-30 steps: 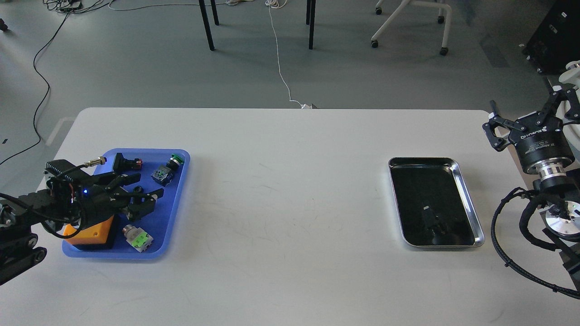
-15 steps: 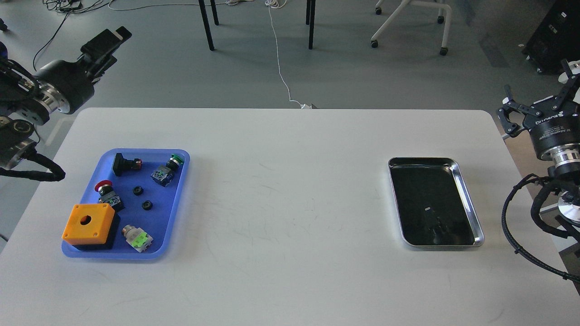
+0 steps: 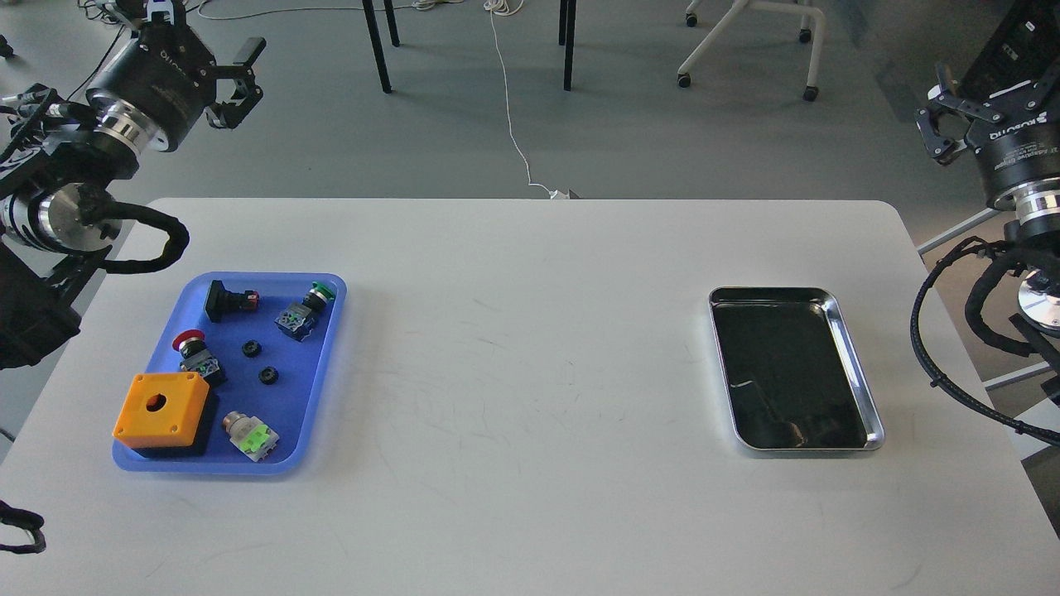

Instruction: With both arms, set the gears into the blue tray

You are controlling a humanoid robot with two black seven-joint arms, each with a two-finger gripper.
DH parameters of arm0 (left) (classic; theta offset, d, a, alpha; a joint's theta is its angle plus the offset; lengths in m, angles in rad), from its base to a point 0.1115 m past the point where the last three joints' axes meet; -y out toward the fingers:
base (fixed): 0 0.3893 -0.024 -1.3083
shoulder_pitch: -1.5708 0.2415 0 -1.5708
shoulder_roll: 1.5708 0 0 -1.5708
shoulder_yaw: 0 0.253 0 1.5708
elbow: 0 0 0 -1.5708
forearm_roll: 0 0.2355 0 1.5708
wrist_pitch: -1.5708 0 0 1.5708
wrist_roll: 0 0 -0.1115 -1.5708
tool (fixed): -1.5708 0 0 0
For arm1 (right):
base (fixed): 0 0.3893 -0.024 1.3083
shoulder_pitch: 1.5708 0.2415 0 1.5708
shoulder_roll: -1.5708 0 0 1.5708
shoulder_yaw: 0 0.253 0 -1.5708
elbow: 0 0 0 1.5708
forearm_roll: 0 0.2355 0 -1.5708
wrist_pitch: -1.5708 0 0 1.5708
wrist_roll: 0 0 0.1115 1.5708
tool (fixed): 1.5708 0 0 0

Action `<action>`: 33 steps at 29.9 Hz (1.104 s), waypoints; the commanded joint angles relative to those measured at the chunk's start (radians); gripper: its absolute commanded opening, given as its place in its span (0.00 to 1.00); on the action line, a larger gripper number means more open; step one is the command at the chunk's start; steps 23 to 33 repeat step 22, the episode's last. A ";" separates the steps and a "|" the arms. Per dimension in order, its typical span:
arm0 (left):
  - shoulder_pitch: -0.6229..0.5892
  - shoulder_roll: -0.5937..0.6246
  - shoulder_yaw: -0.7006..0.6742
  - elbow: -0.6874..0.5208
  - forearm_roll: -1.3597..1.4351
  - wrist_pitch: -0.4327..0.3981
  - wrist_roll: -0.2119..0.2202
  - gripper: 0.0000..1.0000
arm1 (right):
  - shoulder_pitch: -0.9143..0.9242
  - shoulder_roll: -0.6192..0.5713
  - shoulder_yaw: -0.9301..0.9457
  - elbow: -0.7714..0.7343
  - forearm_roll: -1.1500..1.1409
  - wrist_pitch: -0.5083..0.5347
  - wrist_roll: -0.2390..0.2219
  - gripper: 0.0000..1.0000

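The left tool (image 3: 217,51) has lifted off the blue tray (image 3: 327,364) and now hangs up past the counter's far left corner, uncovering the two gears (image 3: 252,348) and the red-capped push-button (image 3: 193,352). The right tool (image 3: 985,103) has risen higher beyond the right edge.

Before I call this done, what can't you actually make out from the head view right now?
- Right gripper: fingers dark against the cabinet behind; open or shut unclear.
- Gears in the blue tray: too small to show teeth.
- Tray floor behind the orange box: hidden by the box.
- Silver tray: dark reflections mask its bottom.
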 commanded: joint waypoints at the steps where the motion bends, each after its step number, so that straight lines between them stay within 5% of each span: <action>1: -0.033 -0.108 -0.060 0.191 -0.035 -0.034 0.002 0.98 | 0.078 0.066 0.044 -0.139 0.005 0.001 -0.119 0.99; 4: -0.032 -0.147 -0.069 0.213 -0.070 -0.034 0.033 0.98 | 0.094 0.143 0.147 -0.251 0.005 0.006 -0.223 0.99; 6: -0.023 -0.171 -0.071 0.216 -0.096 -0.034 0.067 0.98 | 0.095 0.201 0.214 -0.319 0.005 0.010 -0.251 0.99; 15: 0.046 -0.201 -0.071 0.213 -0.258 -0.034 0.118 0.98 | 0.026 0.281 0.260 -0.344 0.011 0.056 -0.237 0.99; 33: 0.056 -0.196 -0.096 0.207 -0.283 -0.034 0.116 0.98 | 0.031 0.279 0.228 -0.316 0.007 0.059 -0.245 0.99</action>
